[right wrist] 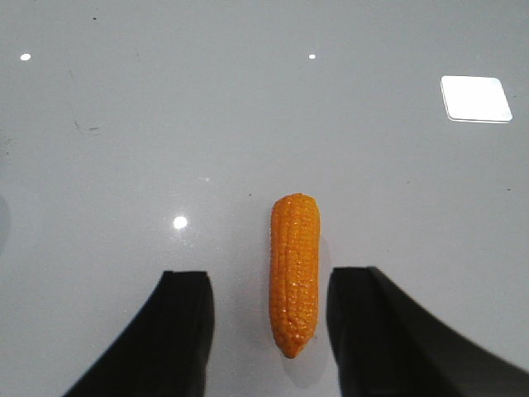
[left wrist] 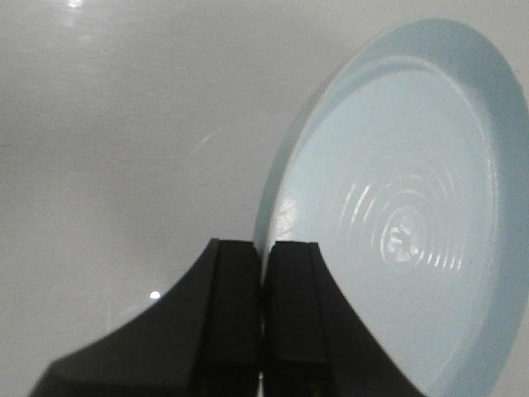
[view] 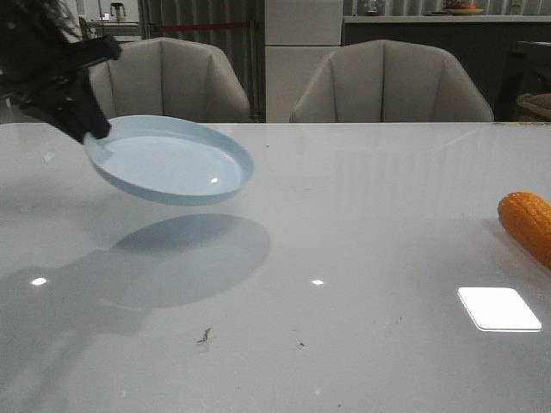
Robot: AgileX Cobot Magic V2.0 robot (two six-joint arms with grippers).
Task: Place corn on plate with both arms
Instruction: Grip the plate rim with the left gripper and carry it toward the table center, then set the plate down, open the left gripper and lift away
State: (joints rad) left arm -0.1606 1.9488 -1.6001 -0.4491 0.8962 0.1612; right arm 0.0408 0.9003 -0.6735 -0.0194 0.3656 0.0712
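Left gripper (left wrist: 263,273) pinching plate (left wrist: 413,207) rim — airborne

No readable text, label or number anywhere — only an illegible embossed mark inside the plate (left wrist: 402,237).

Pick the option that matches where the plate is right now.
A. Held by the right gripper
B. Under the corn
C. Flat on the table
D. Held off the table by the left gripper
D: the left gripper pinches the plate by its rim, and the plate's shadow falls on the table below it.
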